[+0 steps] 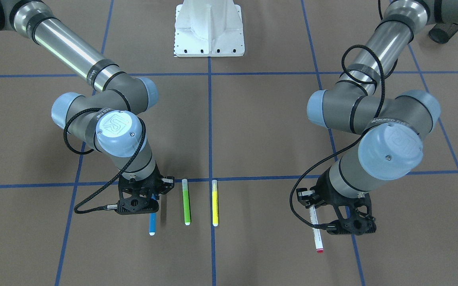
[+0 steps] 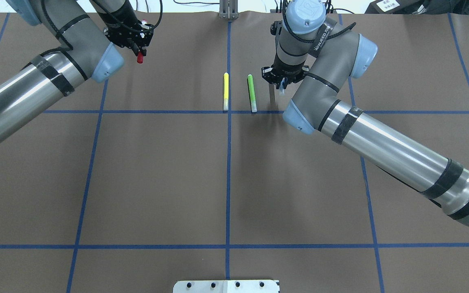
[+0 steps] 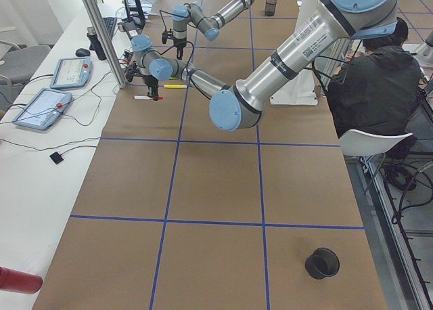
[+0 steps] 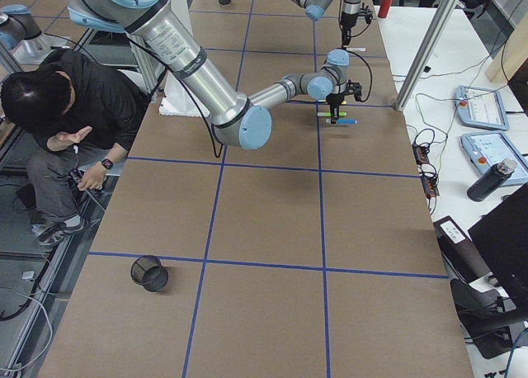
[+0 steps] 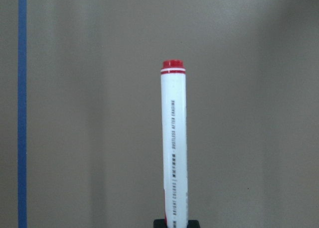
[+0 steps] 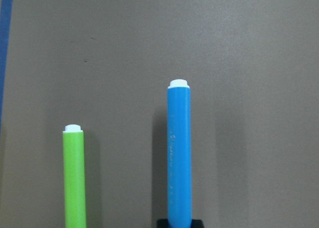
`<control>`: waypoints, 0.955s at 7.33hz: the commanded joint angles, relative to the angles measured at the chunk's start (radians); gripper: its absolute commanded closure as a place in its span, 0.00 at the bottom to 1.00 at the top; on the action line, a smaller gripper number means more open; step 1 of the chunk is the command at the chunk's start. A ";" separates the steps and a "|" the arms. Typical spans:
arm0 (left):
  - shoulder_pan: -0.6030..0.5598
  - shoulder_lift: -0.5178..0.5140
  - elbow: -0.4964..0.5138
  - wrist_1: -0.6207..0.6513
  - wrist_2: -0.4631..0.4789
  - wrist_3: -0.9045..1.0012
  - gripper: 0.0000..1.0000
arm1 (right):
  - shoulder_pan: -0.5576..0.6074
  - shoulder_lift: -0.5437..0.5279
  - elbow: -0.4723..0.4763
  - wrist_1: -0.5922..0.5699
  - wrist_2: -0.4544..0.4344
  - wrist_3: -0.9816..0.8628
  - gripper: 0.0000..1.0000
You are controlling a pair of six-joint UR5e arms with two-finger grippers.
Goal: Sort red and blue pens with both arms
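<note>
The red pen, white-barrelled with a red end, is clamped in my left gripper, which is shut on it. In the left wrist view the red pen juts straight out from the pads over bare brown paper. In the overhead view its red cap shows below my left gripper. My right gripper is shut on the blue pen, held a little above the table with its shadow alongside. The blue pen hangs right of the green marker.
The green marker and yellow marker lie side by side near the centre line. Black mesh cups stand at the table's ends. A seated person is beside the white robot base.
</note>
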 commanded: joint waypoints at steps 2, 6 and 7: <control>-0.098 0.085 -0.098 0.123 0.000 0.172 1.00 | 0.079 -0.121 0.210 -0.253 0.004 -0.259 1.00; -0.213 0.350 -0.508 0.445 0.003 0.396 1.00 | 0.198 -0.322 0.447 -0.542 0.004 -0.668 1.00; -0.222 0.438 -0.600 0.512 0.008 0.465 1.00 | 0.220 -0.410 0.508 -0.557 0.004 -0.738 1.00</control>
